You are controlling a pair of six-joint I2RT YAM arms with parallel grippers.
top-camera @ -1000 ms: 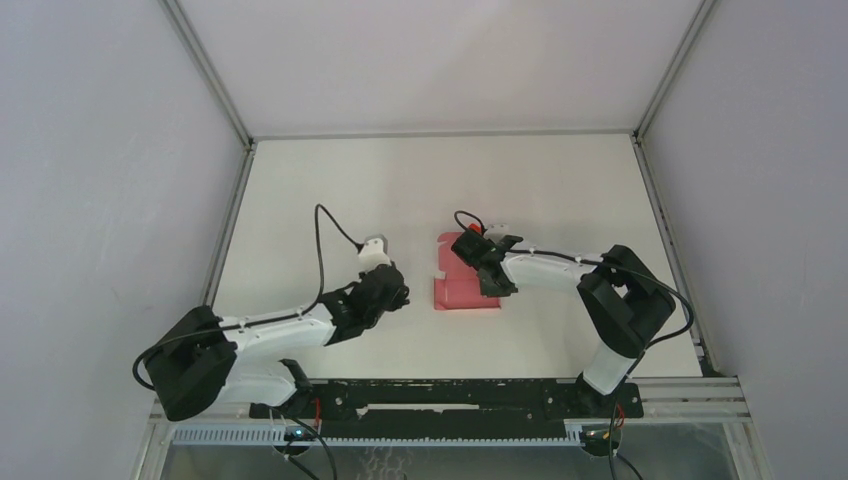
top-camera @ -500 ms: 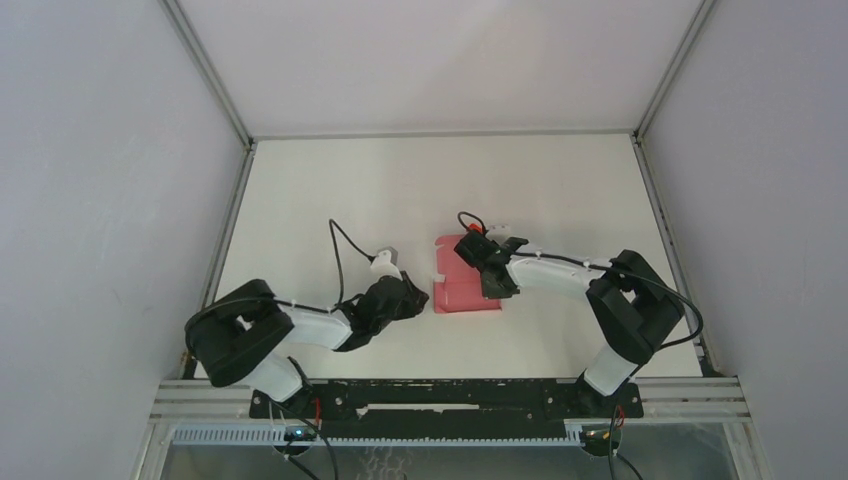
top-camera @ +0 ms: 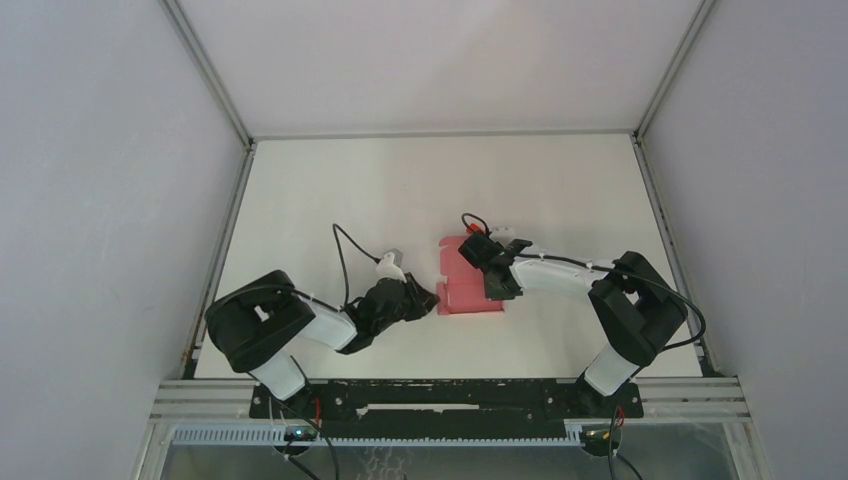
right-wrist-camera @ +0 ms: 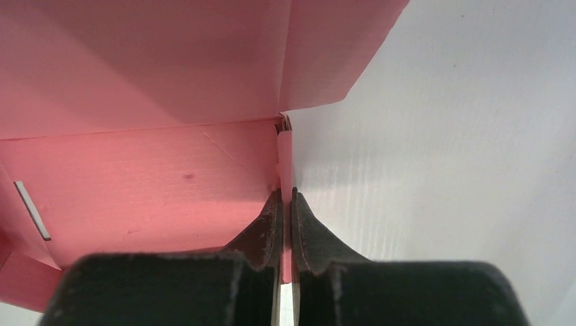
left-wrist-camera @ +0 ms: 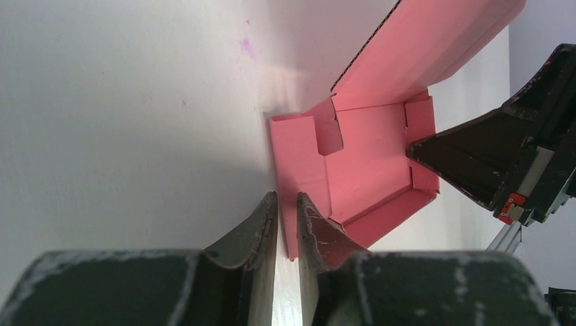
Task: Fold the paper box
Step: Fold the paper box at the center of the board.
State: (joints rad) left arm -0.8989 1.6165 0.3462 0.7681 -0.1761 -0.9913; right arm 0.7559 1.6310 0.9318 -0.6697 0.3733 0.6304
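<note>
The pink paper box (top-camera: 466, 288) lies partly folded at mid-table, its walls raised and its lid flap up. In the left wrist view the paper box (left-wrist-camera: 370, 159) shows an open tray with tabs. My left gripper (top-camera: 432, 300) is at the box's left wall. Its fingers (left-wrist-camera: 286, 198) stand a narrow gap apart, with the wall's near edge just between the tips. My right gripper (top-camera: 497, 284) is shut on the box's right wall. In the right wrist view the thin pink wall is pinched between the fingers (right-wrist-camera: 285, 195), with the box floor (right-wrist-camera: 136, 183) to the left.
The white table (top-camera: 330, 200) is walled by grey panels on the left, right and back, with metal rails along the side edges. The right gripper's body (left-wrist-camera: 489, 159) shows across the box in the left wrist view. The black base rail (top-camera: 440, 395) runs along the near edge.
My left arm has moved a little right, bringing its gripper from just left of the box up to the box's left wall. My right gripper has stayed shut on the right wall.
</note>
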